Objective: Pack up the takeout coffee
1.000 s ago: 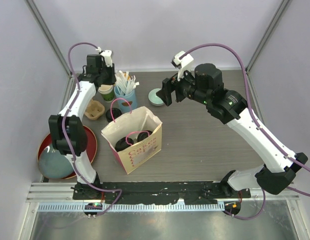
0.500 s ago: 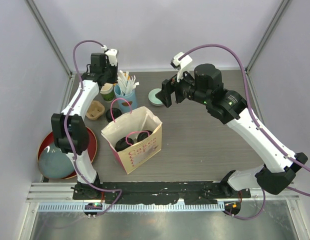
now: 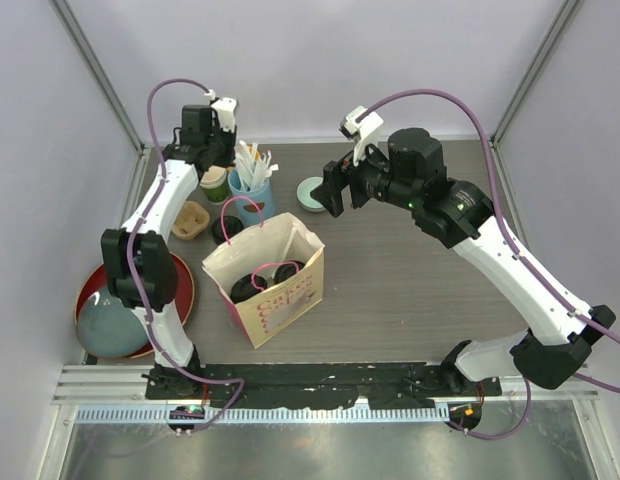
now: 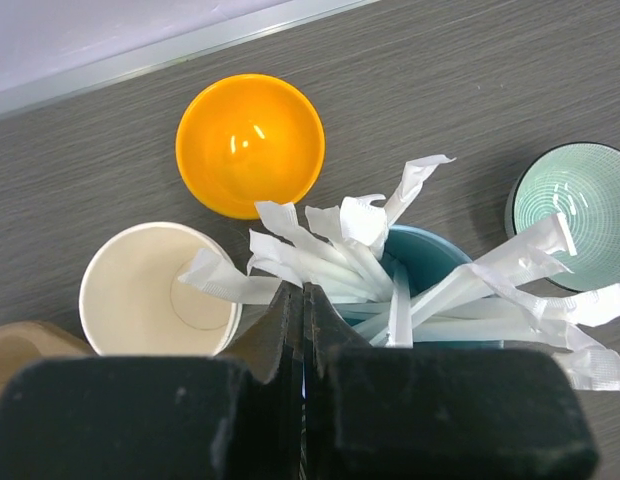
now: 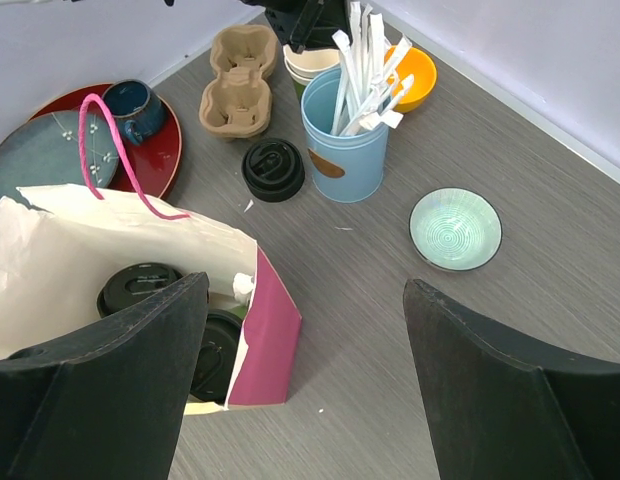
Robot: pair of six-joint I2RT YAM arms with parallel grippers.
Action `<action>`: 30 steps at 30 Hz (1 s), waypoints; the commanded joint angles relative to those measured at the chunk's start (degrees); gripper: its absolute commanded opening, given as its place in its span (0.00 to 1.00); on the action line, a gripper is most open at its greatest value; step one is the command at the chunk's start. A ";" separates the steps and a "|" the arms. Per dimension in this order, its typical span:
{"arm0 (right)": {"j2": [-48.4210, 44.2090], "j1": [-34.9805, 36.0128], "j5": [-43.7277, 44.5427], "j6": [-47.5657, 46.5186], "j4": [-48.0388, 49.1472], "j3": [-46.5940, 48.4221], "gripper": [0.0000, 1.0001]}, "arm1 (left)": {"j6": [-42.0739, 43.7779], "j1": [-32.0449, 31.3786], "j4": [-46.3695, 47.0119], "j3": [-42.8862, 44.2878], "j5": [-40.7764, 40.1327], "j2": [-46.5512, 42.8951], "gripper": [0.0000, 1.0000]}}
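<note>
Two black-lidded cups of takeout coffee (image 5: 140,288) (image 3: 286,272) stand inside the open paper bag (image 3: 290,300). A lidless green cup (image 4: 155,290), cream inside, stands beside the blue cup of white straws (image 3: 250,182). A loose black lid (image 5: 273,170) lies on the table near them. My left gripper (image 4: 303,292) hangs over the straw cup, shut, with nothing pinched at its tips. My right gripper (image 5: 305,285) hovers open and holds nothing, above and just right of the pale green bowl (image 5: 455,228).
An orange bowl (image 4: 250,145) sits at the back behind the cups. A brown cup carrier (image 5: 240,80) lies left of the straw cup. A red tray (image 3: 175,300) with a blue plate is at the near left. The bag's pink handles (image 5: 115,165) stand up.
The left gripper's jaws have closed at the tops of the straws, after the arm shifted slightly right. The right arm has not moved.
</note>
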 commanded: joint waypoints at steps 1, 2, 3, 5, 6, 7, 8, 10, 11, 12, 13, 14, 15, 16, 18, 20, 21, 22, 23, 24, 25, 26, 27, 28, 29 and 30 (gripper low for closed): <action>-2.09 -0.21 -0.77 -0.14 0.96 -0.48 0.84 | 0.80 -0.23 -1.45 3.95 0.27 -4.83 0.00; -2.17 -0.21 -0.95 -0.23 1.04 -0.57 0.84 | 1.06 -0.23 -1.72 4.12 0.44 -5.53 0.00; -2.35 -0.12 -0.95 -0.14 1.13 -0.74 0.84 | 1.15 -0.23 -2.50 4.30 0.45 -5.88 0.00; -2.88 -0.12 -0.95 -0.23 1.22 -1.18 0.84 | 1.32 -0.23 -3.30 4.92 1.32 -6.76 0.00; -3.14 -0.12 -0.95 -0.23 1.39 -1.36 0.84 | 1.24 -0.23 -3.91 4.92 1.59 -7.12 0.00; -3.58 -0.12 -0.95 -0.23 1.48 -1.53 0.84 | 1.41 -0.23 -4.27 5.00 2.02 -7.38 0.00; -3.84 -0.12 -0.95 -0.23 1.66 -1.88 0.84 | 1.41 -0.23 -4.44 5.09 2.38 -7.90 0.00; -4.19 -0.12 -0.86 -0.23 1.66 -2.15 0.84 | 1.85 -0.23 -5.32 5.44 2.47 -8.17 0.00; -4.54 -0.12 -0.86 -0.23 1.75 -2.24 0.84 | 2.03 -0.23 -5.67 5.71 2.47 -8.43 0.00; -4.63 -0.12 -0.86 -0.14 1.75 -2.41 0.84 | 2.46 -0.23 -6.54 6.32 2.55 -8.87 0.00; -4.81 -0.12 -0.86 -0.23 1.83 -2.59 0.83 | 2.73 -0.23 -6.99 6.67 2.64 -9.14 0.00; -5.07 -0.12 -0.86 -0.23 1.75 -2.59 0.84 | 2.99 -0.23 -7.52 7.20 2.90 -9.31 0.00; -5.25 -0.12 -0.86 -0.23 1.92 -2.85 0.84 | 3.34 -0.23 -8.56 8.07 3.17 -9.93 0.00; -5.34 -0.12 -0.86 -0.23 1.92 -2.94 0.84 | 3.87 -0.23 -9.10 8.60 3.69 -10.19 0.00; -5.34 -0.12 -0.86 -0.23 2.01 -3.12 0.84 | 4.40 -0.23 -10.94 10.18 4.14 -10.63 0.00; -5.34 -0.12 -0.95 -0.23 2.10 -3.29 0.84 | 5.10 -0.23 -11.65 10.54 4.93 -11.25 0.00; -5.34 -0.03 -0.95 -0.23 2.10 -3.38 0.84 | 5.45 -0.14 -11.56 10.28 5.28 -11.51 0.00; -5.34 -0.12 -0.95 -0.23 2.19 -3.47 0.84 | 6.24 -0.14 -11.39 10.02 5.19 -11.25 0.00; -5.34 -0.12 -1.04 -1.45 2.27 -3.47 0.84 | 6.51 -0.23 -11.13 9.67 5.02 -11.08 0.00; -5.34 -0.12 -1.04 -1.46 2.36 -3.47 0.84 | 6.86 -0.23 -10.60 8.71 5.10 -10.81 0.00; -5.34 -0.12 -1.04 -1.46 2.28 -3.47 0.84 | 7.12 -0.14 -10.07 8.09 6.24 -10.38 0.04; -5.25 -0.12 -1.13 -1.55 2.36 -3.47 0.84 | 7.21 -0.23 -8.59 7.39 7.12 -10.02 0.16; -5.08 -0.12 -1.13 -1.55 2.36 -3.47 0.84 | 7.21 -0.23 -7.88 6.42 8.00 -9.58 0.21; -4.99 -0.12 -1.13 -1.55 2.36 -3.38 0.84 | 7.21 -0.23 -7.18 6.06 8.70 -8.19 0.28; -4.81 -0.12 -1.21 -1.46 2.28 -3.21 0.84 | 7.21 -0.23 -6.12 5.97 8.71 -7.48 0.30; -4.64 -0.12 -1.21 -1.46 2.19 -3.21 0.84 | 7.21 -0.23 -5.77 6.23 8.36 -6.51 0.32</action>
